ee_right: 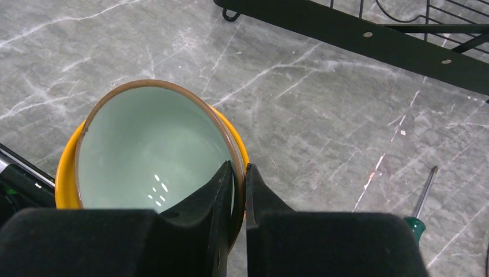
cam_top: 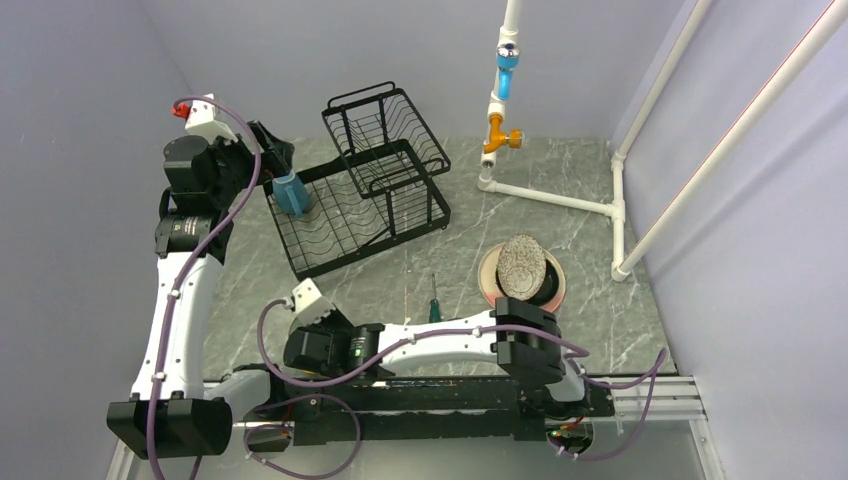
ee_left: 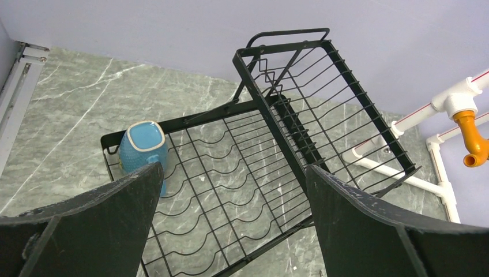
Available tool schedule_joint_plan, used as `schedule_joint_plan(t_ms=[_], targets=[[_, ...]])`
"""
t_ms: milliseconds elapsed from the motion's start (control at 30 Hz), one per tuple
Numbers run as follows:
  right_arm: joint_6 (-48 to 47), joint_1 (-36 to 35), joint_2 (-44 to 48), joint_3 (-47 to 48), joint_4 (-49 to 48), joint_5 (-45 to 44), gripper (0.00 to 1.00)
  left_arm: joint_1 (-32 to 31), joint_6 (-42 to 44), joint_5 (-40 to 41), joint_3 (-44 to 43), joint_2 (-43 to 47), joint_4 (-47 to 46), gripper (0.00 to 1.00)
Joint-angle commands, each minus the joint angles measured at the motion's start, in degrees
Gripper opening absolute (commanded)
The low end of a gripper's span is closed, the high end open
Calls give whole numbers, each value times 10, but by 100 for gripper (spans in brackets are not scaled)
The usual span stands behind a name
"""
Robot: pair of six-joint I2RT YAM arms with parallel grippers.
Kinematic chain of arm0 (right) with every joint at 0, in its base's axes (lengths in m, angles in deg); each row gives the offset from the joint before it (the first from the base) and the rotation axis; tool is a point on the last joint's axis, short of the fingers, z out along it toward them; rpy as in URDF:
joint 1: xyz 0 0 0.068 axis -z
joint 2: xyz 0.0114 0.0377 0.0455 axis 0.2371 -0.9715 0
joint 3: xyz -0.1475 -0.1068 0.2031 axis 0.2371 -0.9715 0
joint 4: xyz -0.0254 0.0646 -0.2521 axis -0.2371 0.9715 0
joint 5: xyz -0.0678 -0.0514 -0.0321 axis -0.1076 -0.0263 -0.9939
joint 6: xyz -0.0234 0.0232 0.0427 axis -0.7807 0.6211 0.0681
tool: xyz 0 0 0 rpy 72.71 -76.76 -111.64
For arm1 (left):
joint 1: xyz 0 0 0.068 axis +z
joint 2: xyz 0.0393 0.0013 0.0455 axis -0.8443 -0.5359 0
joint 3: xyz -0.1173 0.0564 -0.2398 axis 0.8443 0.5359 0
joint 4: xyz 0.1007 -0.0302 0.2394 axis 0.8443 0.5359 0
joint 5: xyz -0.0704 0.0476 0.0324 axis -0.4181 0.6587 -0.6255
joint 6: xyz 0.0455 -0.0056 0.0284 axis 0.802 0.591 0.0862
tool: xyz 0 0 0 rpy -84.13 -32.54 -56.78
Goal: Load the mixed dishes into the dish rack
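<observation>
The black wire dish rack point(cam_top: 400, 215) stands at the back left, and a blue mug point(cam_top: 291, 192) sits upside down in the left corner of its lower tray point(ee_left: 230, 190). My left gripper point(ee_left: 233, 170) hovers wide open above that tray, beside the mug point(ee_left: 143, 145). My right gripper point(ee_right: 237, 167) is shut on the rim of the mint-green bowl point(ee_right: 150, 144), one finger inside it. That bowl nests in the orange bowl point(ee_right: 64, 179). In the top view the right arm hides both bowls. A speckled grey plate point(cam_top: 522, 265) leans on a black plate point(cam_top: 549, 286) and a pink plate point(cam_top: 488, 282).
A green-handled screwdriver point(cam_top: 434, 304) lies on the marble table between the bowls and the plate stack; it also shows as the screwdriver point(ee_right: 422, 202) right of my right gripper. A white pipe frame point(cam_top: 560, 197) with orange and blue fittings stands at the back right. Walls close in on both sides.
</observation>
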Motion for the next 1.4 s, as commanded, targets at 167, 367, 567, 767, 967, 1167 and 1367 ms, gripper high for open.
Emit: schedule_joint_plan(t_ms=[167, 367, 567, 767, 967, 1167, 1367], targets=[[-6, 7, 158, -77, -114, -25, 0, -1, 8, -56, -16, -16, -24, 100], [17, 48, 279, -189, -207, 39, 0, -2, 1, -118, -1, -10, -61, 100], [85, 144, 437, -354, -320, 159, 0, -8, -34, -277, 8, -25, -150, 99], [174, 281, 623, -525, -385, 246, 0, -69, -113, -406, -1, -74, -221, 99], [233, 391, 743, -603, -410, 331, 0, -196, -147, -437, -9, -107, -226, 99], [282, 514, 812, -644, -439, 433, 0, -256, -131, -429, -18, -124, -204, 99], [351, 614, 814, -661, -497, 537, 0, -282, -179, -451, 5, -135, -262, 99]])
